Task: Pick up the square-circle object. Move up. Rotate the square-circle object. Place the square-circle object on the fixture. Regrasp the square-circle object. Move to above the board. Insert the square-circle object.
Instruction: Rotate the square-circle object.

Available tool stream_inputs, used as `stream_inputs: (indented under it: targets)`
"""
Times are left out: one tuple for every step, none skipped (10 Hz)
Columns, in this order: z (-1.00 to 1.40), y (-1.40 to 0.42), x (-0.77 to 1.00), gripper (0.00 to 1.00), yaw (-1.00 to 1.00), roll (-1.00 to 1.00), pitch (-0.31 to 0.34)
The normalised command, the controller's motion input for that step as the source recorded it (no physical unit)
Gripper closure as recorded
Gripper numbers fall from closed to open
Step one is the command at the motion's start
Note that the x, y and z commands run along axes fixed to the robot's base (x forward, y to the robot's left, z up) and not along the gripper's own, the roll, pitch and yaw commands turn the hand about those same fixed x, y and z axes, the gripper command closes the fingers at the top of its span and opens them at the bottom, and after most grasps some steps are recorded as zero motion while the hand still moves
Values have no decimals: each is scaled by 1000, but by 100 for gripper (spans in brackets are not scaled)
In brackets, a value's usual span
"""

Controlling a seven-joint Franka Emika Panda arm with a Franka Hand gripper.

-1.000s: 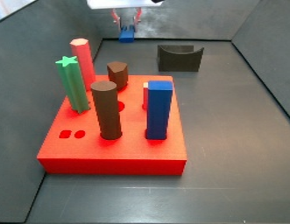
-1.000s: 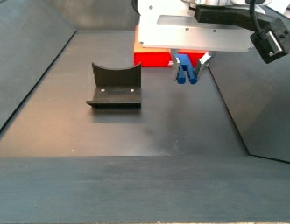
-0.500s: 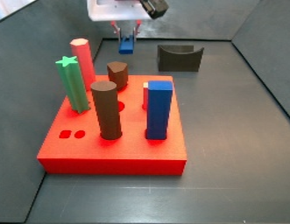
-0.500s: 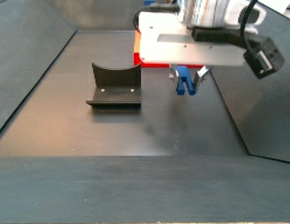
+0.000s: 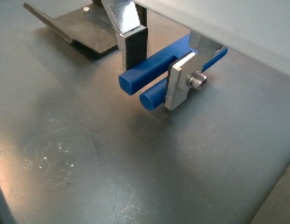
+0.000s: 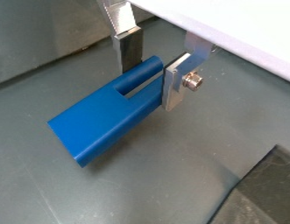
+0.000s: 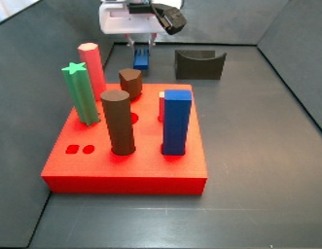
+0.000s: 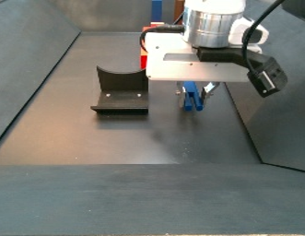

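Hand: I am seeing the hand (image 5: 155, 59) gripping the square-circle object (image 5: 168, 70) between its two silver fingers (image 6: 178, 82), upper centre in both side views (image 8: 193, 90).
Square-circle object: one, lying level in the grip, just over the counter (image 8: 130, 147).
Counts: one fixture (image 7: 198, 64); one board (image 7: 125, 167) carrying four tall pegs (image 7: 117, 122) and two short ones.
Views: the wrist views are showing the grip closely; only a side view is showing the whole board.
Writing: I am reading none.
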Motion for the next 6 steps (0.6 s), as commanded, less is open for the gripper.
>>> stream_inputs:
  targets:
    - [-427,18,38,100,2,-159,-100]
    - [-353,18,33,100,-1,-166,-112]
    - [-295,16,29,100,-1,-174,-119]
    - [-242,19,30,100,-2,-179,-127]
    - [-193,19,26,100,-3,-182,-140]
    - [0,0,0,0,0,0,0]
